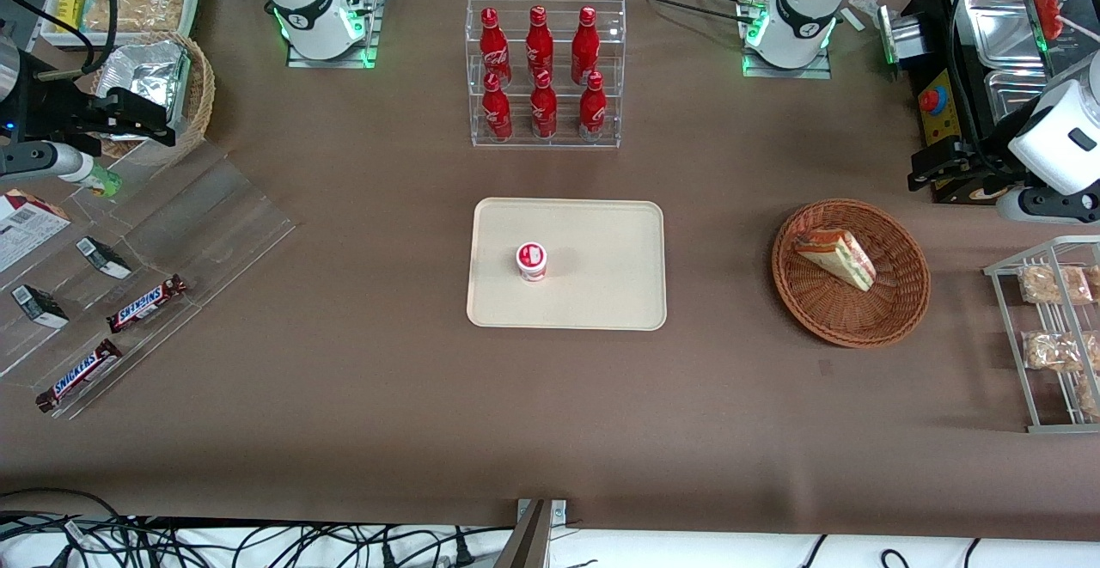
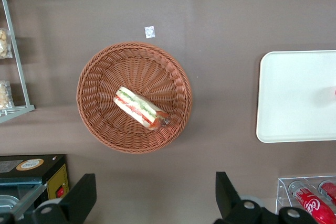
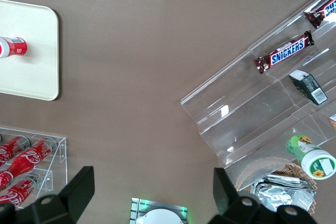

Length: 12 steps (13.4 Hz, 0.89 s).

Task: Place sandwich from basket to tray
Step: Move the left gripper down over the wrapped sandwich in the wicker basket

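Sandwich (image 1: 835, 258) lying inside the round reddish-brown wicker basket (image 1: 894, 314), resting on the weave, its red and green filling layers exposed along one long face. The basket stands on the brown worktop (image 1: 344, 396), well apart from the cream-beige tray (image 1: 601, 293) and toward the working arm's end of the worktop relative to it. A small red-and-white cup (image 1: 532, 261) stands upright on the tray. A clear rack of red bottles (image 1: 544, 74) stands farther from the front camera than the tray. A wire rack of snack packets (image 1: 1053, 336) sits beside the basket at the worktop's edge. The claw (image 2: 155, 195) hangs above the worktop near the basket, released, its two fingers (image 2: 81, 195) spread wide apart and touching nothing.
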### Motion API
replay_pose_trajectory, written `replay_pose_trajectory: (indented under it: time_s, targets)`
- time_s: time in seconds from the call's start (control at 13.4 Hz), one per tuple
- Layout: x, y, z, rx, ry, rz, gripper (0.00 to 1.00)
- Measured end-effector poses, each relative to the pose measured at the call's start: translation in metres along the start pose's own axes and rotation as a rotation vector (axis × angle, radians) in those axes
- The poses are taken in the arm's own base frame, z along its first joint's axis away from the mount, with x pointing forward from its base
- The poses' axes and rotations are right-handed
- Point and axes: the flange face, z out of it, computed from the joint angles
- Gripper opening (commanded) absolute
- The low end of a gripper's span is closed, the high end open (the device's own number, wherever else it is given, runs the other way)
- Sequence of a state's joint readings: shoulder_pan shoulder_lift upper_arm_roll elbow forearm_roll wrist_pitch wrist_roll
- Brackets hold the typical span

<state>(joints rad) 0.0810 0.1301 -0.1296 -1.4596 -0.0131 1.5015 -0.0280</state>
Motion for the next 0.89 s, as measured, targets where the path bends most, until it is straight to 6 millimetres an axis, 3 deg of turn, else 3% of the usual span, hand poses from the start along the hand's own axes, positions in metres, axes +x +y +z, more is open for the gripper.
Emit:
replay_pose_trajectory:
  time_s: [0.45,0.6,0.89]
  targets:
    - [0.017,-0.027,0.023,0.031,-0.013,-0.086,1.00]
    - [0.030,-0.037,0.046,0.047,-0.009,-0.209,1.00]
    - [0.045,-0.041,0.118,0.072,0.007,-0.437,1.00]
